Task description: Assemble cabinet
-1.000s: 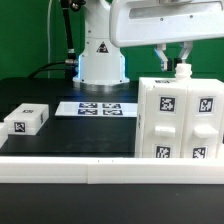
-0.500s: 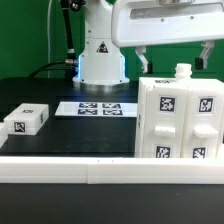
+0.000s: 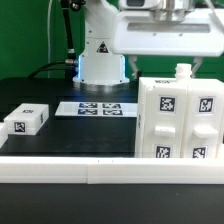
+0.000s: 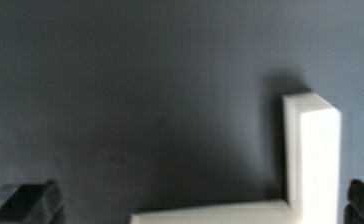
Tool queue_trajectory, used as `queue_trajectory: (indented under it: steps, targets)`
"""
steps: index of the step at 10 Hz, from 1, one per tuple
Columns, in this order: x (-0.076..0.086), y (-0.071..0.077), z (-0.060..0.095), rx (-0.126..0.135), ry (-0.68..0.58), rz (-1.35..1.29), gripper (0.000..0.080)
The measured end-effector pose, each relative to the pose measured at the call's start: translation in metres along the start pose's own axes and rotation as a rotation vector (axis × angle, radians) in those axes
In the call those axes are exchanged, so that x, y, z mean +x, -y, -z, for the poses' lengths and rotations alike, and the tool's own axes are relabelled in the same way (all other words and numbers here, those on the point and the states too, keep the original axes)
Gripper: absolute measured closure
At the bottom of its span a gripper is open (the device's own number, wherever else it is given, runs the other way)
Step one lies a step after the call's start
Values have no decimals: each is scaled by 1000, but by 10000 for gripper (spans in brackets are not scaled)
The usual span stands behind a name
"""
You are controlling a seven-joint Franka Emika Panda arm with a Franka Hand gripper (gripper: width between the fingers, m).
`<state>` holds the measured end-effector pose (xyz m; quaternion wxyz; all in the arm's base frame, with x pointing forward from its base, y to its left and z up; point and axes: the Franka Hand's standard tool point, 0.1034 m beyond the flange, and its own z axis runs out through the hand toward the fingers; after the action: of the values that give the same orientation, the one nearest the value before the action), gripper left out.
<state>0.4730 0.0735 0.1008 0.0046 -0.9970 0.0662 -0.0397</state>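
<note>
On the black table (image 3: 70, 140), toward the exterior view's right, found the cabinet (image 3: 180, 120) standing upright, long axis vertical; noted the gripper (image 4: 197, 200) hanging behind it, clear, jaws wide apart and empty; spotted a small white peg (image 3: 182, 70) on the cabinet's top; judged approach straight down.

The arm (image 3: 100, 48) stands upright at the worktop's far edge. Its white wrist (image 3: 165, 35) is held high and level, with the gripper (image 3: 170, 62) pointing straight down. The jaws are spread wide, and the dark fingertips (image 4: 28, 203) show only at the wrist view's borders.
</note>
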Motion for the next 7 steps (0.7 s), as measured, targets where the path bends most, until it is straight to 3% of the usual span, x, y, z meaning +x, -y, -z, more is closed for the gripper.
queue_trajectory:
  steps: [6, 7]
  targets:
    - [0, 0, 0, -1, 2, 20, 2]
    - [-2, -17, -4, 4, -8, 90, 2]
